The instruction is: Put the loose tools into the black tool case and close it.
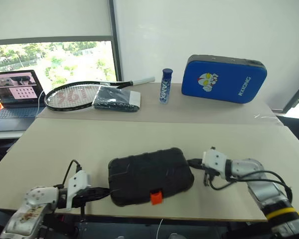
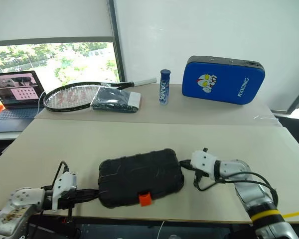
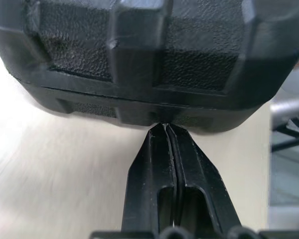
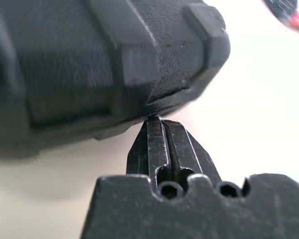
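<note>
- Both arms come in low from the near edge of the table [image 1: 139,134], reaching inward toward each other from either side, grippers tipped slightly down.
- The black tool case [image 1: 150,174] sits closed near the front edge between them, textured lid up, orange latch [image 1: 156,197] facing the robot.
- Left gripper [image 1: 105,191] has its fingers pressed flat together, nothing between them, tips right up against the seam on the case's left end.
- Right gripper [image 1: 191,162] is the same deal: fingers together, empty, tips meeting the case's right end at the seam.
- Table is a pale beige top, two slabs butted together.
- Further back: a tennis racket [image 1: 74,95], a dark folded cloth [image 1: 115,99], a blue can [image 1: 165,85], and the blue padded case [image 1: 224,78] standing by the white wall.
- Far left there's a laptop [image 1: 15,94] by the window.
</note>
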Robot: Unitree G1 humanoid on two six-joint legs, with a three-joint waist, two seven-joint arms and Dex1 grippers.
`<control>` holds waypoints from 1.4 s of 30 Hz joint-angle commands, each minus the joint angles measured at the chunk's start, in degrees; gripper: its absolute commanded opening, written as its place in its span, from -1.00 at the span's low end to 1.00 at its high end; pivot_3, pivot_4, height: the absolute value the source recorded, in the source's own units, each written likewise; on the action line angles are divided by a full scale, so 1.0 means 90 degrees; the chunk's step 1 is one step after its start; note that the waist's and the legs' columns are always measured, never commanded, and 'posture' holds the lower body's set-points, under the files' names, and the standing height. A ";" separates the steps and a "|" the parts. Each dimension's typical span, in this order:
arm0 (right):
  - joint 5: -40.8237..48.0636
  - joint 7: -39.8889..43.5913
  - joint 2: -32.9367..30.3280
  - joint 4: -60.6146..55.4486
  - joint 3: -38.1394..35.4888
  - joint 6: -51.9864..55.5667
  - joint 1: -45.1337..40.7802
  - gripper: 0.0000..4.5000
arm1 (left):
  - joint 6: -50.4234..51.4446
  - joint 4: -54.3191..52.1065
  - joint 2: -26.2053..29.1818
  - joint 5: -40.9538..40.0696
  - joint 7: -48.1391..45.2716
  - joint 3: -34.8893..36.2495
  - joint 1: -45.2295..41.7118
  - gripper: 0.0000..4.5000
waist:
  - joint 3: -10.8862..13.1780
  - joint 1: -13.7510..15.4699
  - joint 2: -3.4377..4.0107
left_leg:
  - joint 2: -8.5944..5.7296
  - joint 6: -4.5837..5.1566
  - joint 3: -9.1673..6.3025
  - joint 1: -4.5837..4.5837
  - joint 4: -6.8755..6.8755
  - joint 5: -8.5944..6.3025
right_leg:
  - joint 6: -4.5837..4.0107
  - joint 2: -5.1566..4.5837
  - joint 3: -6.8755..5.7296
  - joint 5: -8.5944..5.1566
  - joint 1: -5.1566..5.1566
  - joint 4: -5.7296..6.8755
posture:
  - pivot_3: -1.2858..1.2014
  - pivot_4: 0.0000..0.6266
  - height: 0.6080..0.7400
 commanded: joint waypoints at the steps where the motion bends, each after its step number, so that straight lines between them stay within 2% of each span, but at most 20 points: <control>1: -0.0282 -0.0487 0.0349 0.0470 -0.0063 -0.0028 -0.0671 -1.00 | -0.0016 -0.0528 -0.0304 0.0028 0.0315 -0.0227 -0.0203 -0.97 | 0.0000 -0.0003 0.0000 | 0.0000 0.0000 -0.0002 -0.0002 0.0000 0.0000 | 0.0000 0.0000 -0.0001 0.0000 0.0000 0.0000 | 0.03 -0.52 1.00; 4: -0.0482 -0.0814 0.0604 0.0939 -0.0089 -0.0060 -0.1041 -1.00 | 0.0105 -0.0643 -0.0478 0.0090 0.0496 -0.0347 -0.0267 -0.97 | 0.0000 -0.0022 0.0000 | 0.0001 0.0000 -0.0002 0.0000 -0.0003 0.0000 | -0.0001 0.0000 -0.0001 0.0001 -0.0001 0.0000 | 0.03 -0.52 1.00; 8: -0.0625 -0.0862 0.0568 0.1221 -0.0109 -0.0184 -0.1142 -1.00 | 0.0276 -0.0673 -0.0519 0.0256 0.0793 -0.0333 -0.0338 -0.97 | 0.0000 -0.0021 0.0000 | 0.0000 0.0000 -0.0005 -0.0001 -0.0006 0.0000 | -0.0002 -0.0003 -0.0002 0.0001 0.0000 -0.0001 | 0.03 -0.52 1.00; 12: -0.0503 -0.0657 0.0021 0.1122 -0.0419 -0.0409 -0.0917 -1.00 | 0.0247 -0.0482 0.0040 0.0269 0.0519 -0.0005 -0.0342 -0.97 | 0.0000 -0.0007 -0.0001 | -0.0001 0.0000 -0.0008 -0.0002 -0.0005 0.0000 | -0.0001 -0.0006 -0.0005 0.0002 0.0001 0.0000 | 0.03 -0.52 1.00; 17: 0.0023 -0.0187 -0.0541 0.0412 -0.0838 -0.0383 -0.0223 -1.00 | 0.0895 -0.0507 0.0851 -0.0781 -0.0620 0.0454 -0.0340 -0.97 | 0.0001 -0.0033 0.0001 | 0.0000 0.0001 -0.0005 -0.0001 -0.0016 -0.0001 | -0.0001 -0.0006 -0.0005 0.0001 0.0001 -0.0009 | 0.03 -0.52 1.00; 21: 0.0979 0.0584 -0.0943 -0.1191 -0.1132 0.0351 0.0986 -1.00 | 0.2230 -0.0857 0.1177 -0.1891 -0.0901 0.0655 -0.0958 -0.97 | 0.0004 -0.0031 0.0002 | 0.0004 0.0004 -0.0009 -0.0002 -0.0019 -0.0002 | 0.0000 -0.0001 -0.0009 -0.0002 0.0000 -0.0009 | 0.03 -0.52 1.00; 25: 0.1414 0.0580 -0.1083 -0.3131 -0.1066 0.1333 0.2403 -1.00 | 0.2990 -0.0850 0.0535 -0.2094 -0.0215 0.0224 -0.2381 -0.97 | 0.0005 0.0051 0.0000 | -0.0008 0.0003 -0.0027 -0.0005 -0.0007 -0.0001 | 0.0013 -0.0006 -0.0021 -0.0010 0.0015 -0.0004 | 0.03 -0.52 1.00; 28: 0.1397 0.0287 -0.0854 -0.3980 -0.0814 0.1869 0.2840 -1.00 | 0.2922 -0.0579 -0.0039 -0.1466 0.0150 -0.0405 -0.3152 -0.97 | 0.0004 0.0082 -0.0003 | -0.0009 0.0002 -0.0027 -0.0005 0.0011 -0.0002 | 0.0017 -0.0001 -0.0016 -0.0008 0.0024 -0.0006 | 0.03 -0.52 1.00; 32: 0.1170 -0.0051 -0.0516 -0.4361 -0.0475 0.2291 0.2805 -1.00 | 0.2636 0.0099 -0.0743 -0.0670 0.0532 -0.1085 -0.3862 -0.97 | 0.0006 -0.0020 -0.0008 | -0.0013 0.0001 -0.0020 -0.0003 0.0010 -0.0001 | 0.0019 0.0003 0.0000 -0.0006 0.0019 -0.0006 | 0.03 -0.52 1.00; 37: 0.0959 -0.0224 -0.0256 -0.4335 -0.0169 0.2518 0.2366 -1.00 | 0.2435 0.0664 -0.1069 0.0037 0.0553 -0.1686 -0.4235 -0.97 | 0.0008 -0.0041 -0.0010 | -0.0008 0.0002 -0.0027 -0.0008 0.0002 -0.0001 | 0.0015 0.0018 0.0000 -0.0006 0.0008 -0.0006 | 0.03 -0.52 1.00; 42: 0.0876 -0.0203 -0.0173 -0.4376 0.0057 0.2640 0.2186 -1.00 | 0.2392 0.0907 -0.1351 0.0390 0.0820 -0.1778 -0.4307 -0.97 | 0.0009 0.0013 -0.0012 | -0.0010 0.0002 -0.0031 -0.0017 0.0006 -0.0001 | 0.0015 0.0014 -0.0005 -0.0006 0.0010 -0.0014 | 0.03 -0.52 1.00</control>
